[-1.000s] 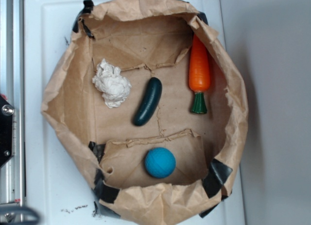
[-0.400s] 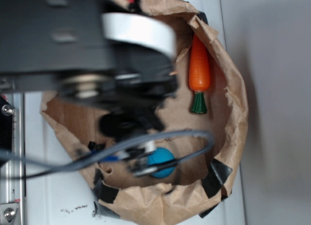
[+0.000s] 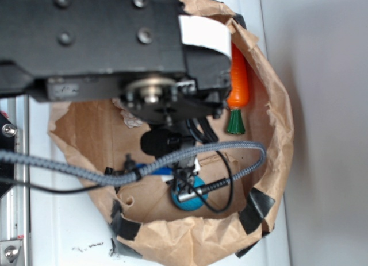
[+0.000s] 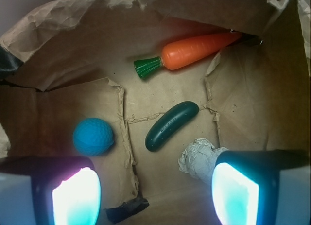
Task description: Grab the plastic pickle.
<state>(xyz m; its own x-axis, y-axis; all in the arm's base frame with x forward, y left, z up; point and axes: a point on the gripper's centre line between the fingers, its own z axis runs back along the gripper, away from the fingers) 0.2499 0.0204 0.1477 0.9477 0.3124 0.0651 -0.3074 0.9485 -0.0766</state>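
Overhead, the black robot claw (image 4: pixel 155 193) stands wide open and empty, its two glowing fingers (image 4: pixel 75 198) touching nothing. Between them, in the wrist view's centre, the dark green glossy plastic pickle (image 4: pixel 171 125) lies on the torn brown paper bag (image 4: pixel 68 108), its long axis running lower left to upper right.

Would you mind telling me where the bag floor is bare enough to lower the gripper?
Bare floor lies between the plastic pickle and blue ball, and right of the pickle, below the carrot. It is crowded near the crumpled paper, close beside the pickle's lower end.
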